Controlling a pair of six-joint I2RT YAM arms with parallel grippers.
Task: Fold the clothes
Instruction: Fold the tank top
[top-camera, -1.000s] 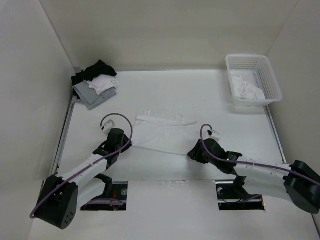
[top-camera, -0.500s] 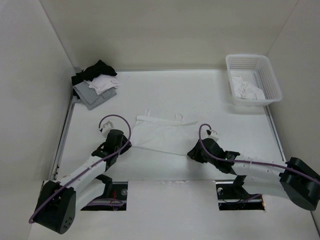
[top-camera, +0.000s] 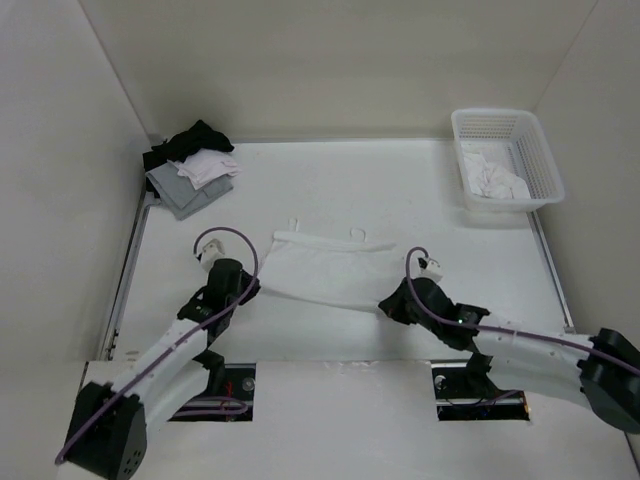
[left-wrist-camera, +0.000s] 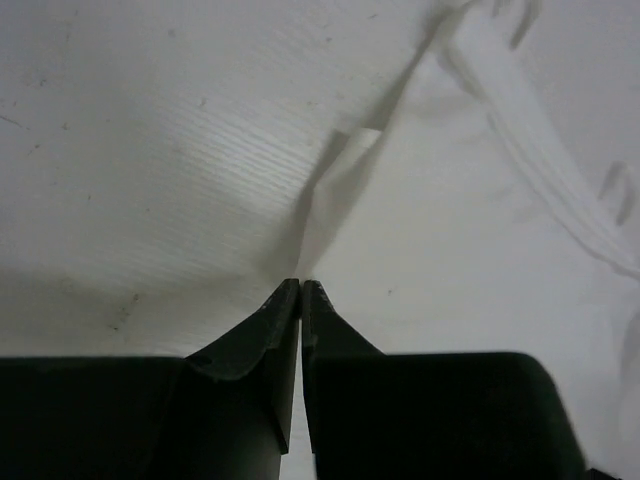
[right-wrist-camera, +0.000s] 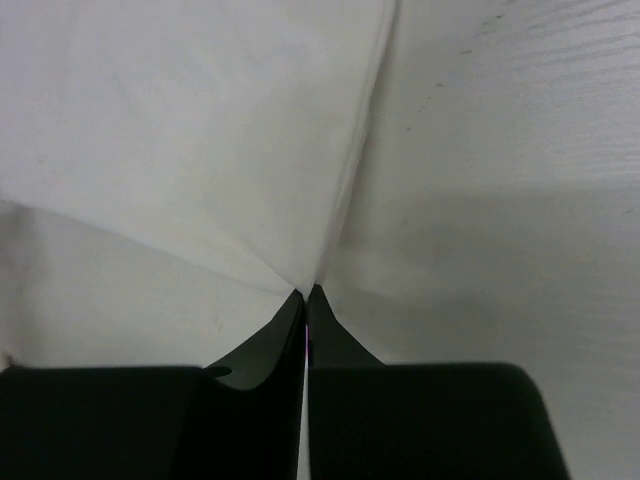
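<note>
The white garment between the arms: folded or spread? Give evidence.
Spread: the white garment lies flat, both strap loops showing at its far edge.

Two claws (top-camera: 254, 284) (top-camera: 384, 304), one basket (top-camera: 547, 165), one heap (top-camera: 190, 168)

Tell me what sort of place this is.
Probably a robot lab's test cell for laundry folding: a white table boxed in by plain walls, a left arm and right arm bolted at its near edge, a white garment spread between them, and a lattice basket holding cloth.
</note>
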